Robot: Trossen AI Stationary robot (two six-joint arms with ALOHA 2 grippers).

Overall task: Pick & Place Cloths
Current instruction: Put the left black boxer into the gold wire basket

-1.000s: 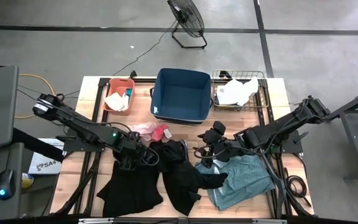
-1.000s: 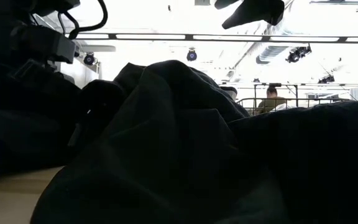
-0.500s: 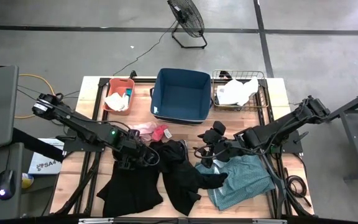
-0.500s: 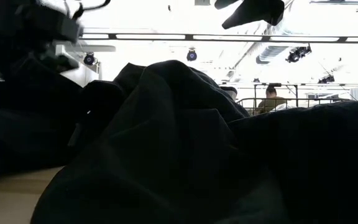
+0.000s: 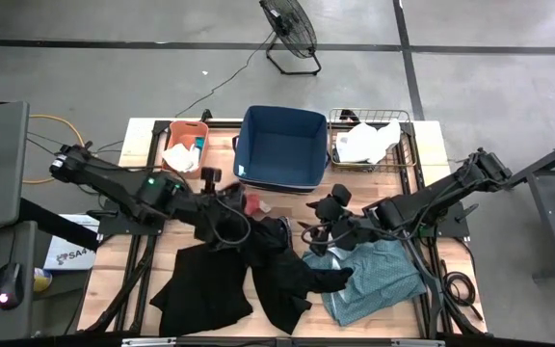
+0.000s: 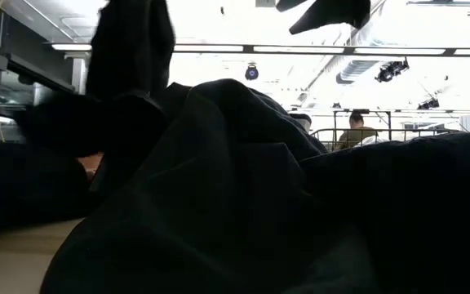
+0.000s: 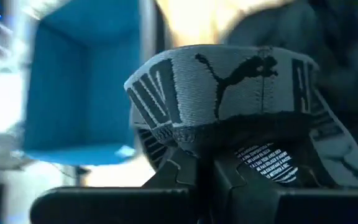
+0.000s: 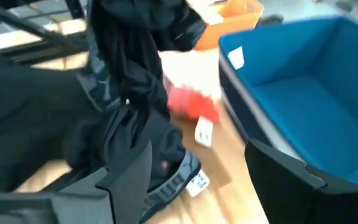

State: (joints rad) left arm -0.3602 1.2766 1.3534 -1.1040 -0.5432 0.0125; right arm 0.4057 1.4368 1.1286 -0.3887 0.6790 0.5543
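My left gripper (image 5: 222, 200) is shut on a black cloth with a grey printed waistband (image 7: 229, 87) and holds it up over the table's middle. The cloth hangs as a dark strip (image 6: 133, 49) in the low view. Two more black cloths (image 5: 200, 289) (image 5: 282, 275) lie spread along the near side. A teal-grey shirt (image 5: 379, 275) lies at the near right. A small red piece (image 5: 251, 202) rests in front of the navy bin. My right gripper (image 5: 318, 236) stands open above the shirt's left edge, with nothing between its fingers (image 8: 129, 180). My left gripper pinches the cloth between its two fingers just under the grey waistband (image 7: 241, 134), where the fabric bunches in folds. The waistband arches past the fingertips. The rest hangs slack below the gripper (image 8: 129, 68), and its lower end reaches the black pile on the table.
Along the far edge stand an orange bin (image 5: 183, 146) with light pieces in it, a navy bin (image 5: 279, 146) and a wire bin (image 5: 369, 143) holding a white cloth. A fan stands on the floor beyond. A person sits far off behind the table (image 6: 355, 122).
My left gripper has shut on the black cloth, then risen and gone toward the table's far edge and a little right. The cloth's upper part is drawn up off the table, while the pile below stays. My right gripper has kept still and open.
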